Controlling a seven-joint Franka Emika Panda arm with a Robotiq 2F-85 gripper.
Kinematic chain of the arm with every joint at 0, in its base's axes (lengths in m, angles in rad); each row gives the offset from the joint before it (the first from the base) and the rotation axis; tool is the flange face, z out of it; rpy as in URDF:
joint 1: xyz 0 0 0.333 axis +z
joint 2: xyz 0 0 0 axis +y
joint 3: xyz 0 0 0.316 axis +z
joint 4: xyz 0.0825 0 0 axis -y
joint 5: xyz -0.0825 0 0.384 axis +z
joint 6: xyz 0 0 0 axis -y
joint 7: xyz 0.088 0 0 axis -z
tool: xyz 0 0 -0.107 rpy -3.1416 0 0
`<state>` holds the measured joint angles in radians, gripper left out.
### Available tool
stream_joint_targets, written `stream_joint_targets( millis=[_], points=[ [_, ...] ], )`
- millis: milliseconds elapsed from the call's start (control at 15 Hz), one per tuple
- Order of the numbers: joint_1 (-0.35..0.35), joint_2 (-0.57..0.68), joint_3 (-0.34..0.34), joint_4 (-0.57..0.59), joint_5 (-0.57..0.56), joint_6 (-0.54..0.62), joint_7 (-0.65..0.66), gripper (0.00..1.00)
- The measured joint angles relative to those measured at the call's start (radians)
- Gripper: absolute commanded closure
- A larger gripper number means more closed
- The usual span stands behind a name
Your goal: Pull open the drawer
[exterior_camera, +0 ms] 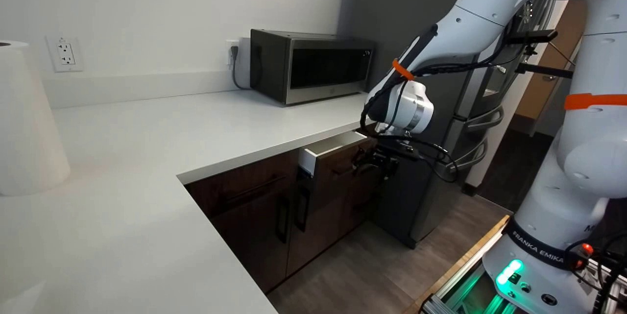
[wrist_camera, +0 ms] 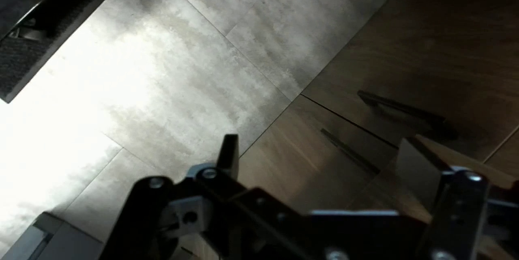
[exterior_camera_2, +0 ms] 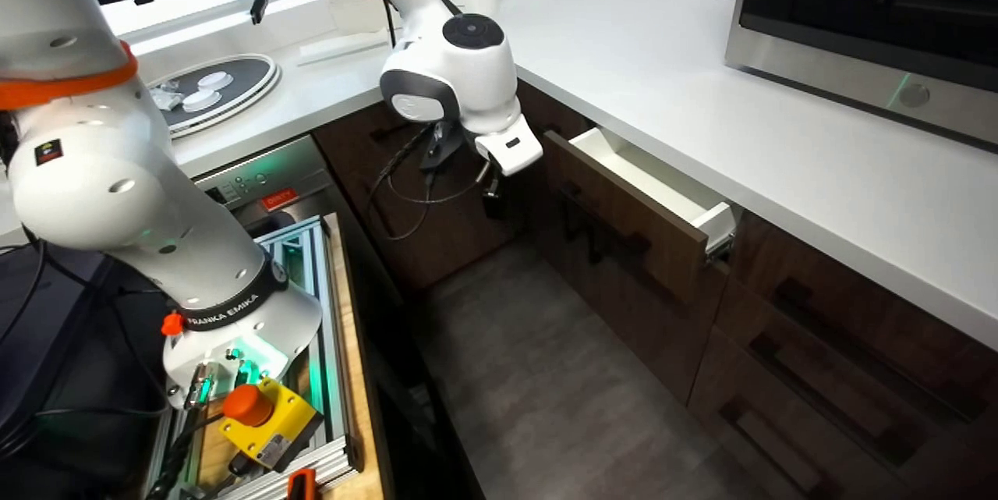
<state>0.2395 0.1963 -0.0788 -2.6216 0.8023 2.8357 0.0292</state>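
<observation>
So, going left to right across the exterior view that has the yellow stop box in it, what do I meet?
Yellow stop box → the arm's white wrist → open drawer → microwave, cut off by the picture's right edge.

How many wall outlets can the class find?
2, both in an exterior view: an unused outlet above-right of the white roll, and a plugged outlet left of the microwave, partly covered by a plug. More may be hidden.
</observation>
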Motion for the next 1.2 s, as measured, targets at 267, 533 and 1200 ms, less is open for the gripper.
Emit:
stream_joint_targets(
  millis=[267, 533, 1200],
  points=[
    [0.299, 0.007, -0.306, 0.006, -0.327, 0.000, 0.158, 0.00],
    [0.245, 0.016, -0.278, 0.031, -0.463, -0.001, 0.220, 0.00],
    [0.374, 0.079, -0.526, 0.098, -0.941, -0.014, 0.403, 0.00]
  ],
)
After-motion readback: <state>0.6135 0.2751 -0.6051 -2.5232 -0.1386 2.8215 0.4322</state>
